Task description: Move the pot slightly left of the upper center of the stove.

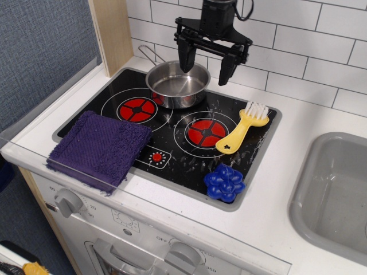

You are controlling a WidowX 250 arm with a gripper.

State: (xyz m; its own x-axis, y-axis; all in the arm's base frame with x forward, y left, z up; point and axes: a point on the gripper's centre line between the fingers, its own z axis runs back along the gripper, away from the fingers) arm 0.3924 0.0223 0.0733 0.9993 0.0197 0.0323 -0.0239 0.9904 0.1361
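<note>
White glossy tiled wall (321, 51) fills the upper right; grey-blue textured fabric panel (46, 51) upper left, beside a pale wooden post (112, 31); white tabletop (287, 189) below.
</note>
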